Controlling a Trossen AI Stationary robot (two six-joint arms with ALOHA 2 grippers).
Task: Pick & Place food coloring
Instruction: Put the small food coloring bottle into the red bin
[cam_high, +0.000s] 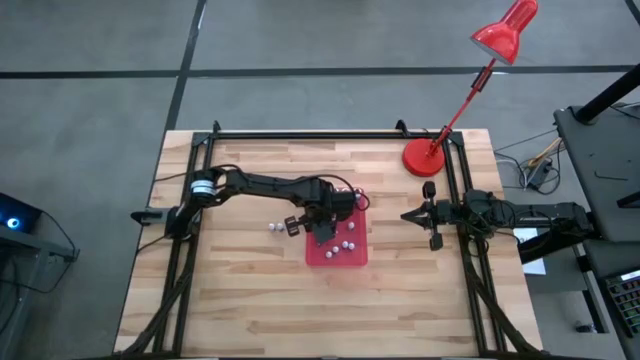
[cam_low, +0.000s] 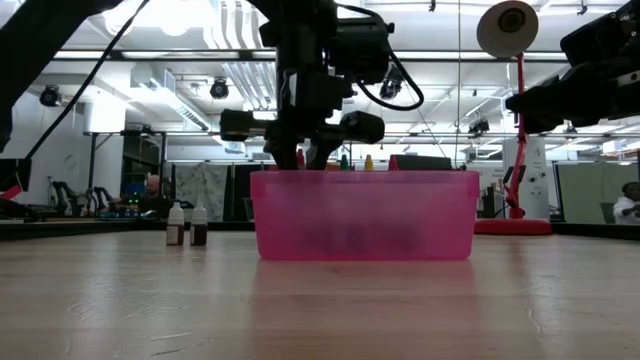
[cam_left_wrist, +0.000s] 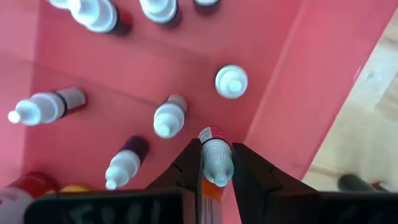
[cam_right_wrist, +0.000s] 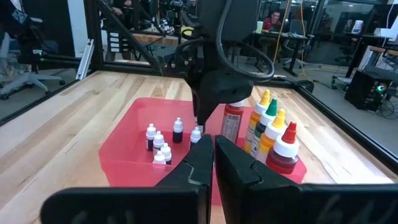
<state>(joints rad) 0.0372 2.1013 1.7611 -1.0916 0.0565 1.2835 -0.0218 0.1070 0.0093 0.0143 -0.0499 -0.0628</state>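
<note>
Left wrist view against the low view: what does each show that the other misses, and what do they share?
Only the left wrist view shows the left gripper shut on a food coloring bottle over the tray floor, with other small bottles lying or standing inside. Only the low view shows the red lamp and people in the room behind. Both show the pink-red tray with the left gripper at it, and two bottles standing on the table outside the tray.

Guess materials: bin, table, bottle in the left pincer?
Bin: likely translucent pink plastic; contents shadow through its wall. Table: wood planks with visible grain and a slight sheen. Bottle: probably plastic, with a matte whitish dropper cap, held over the bin by the left pincer.
</note>
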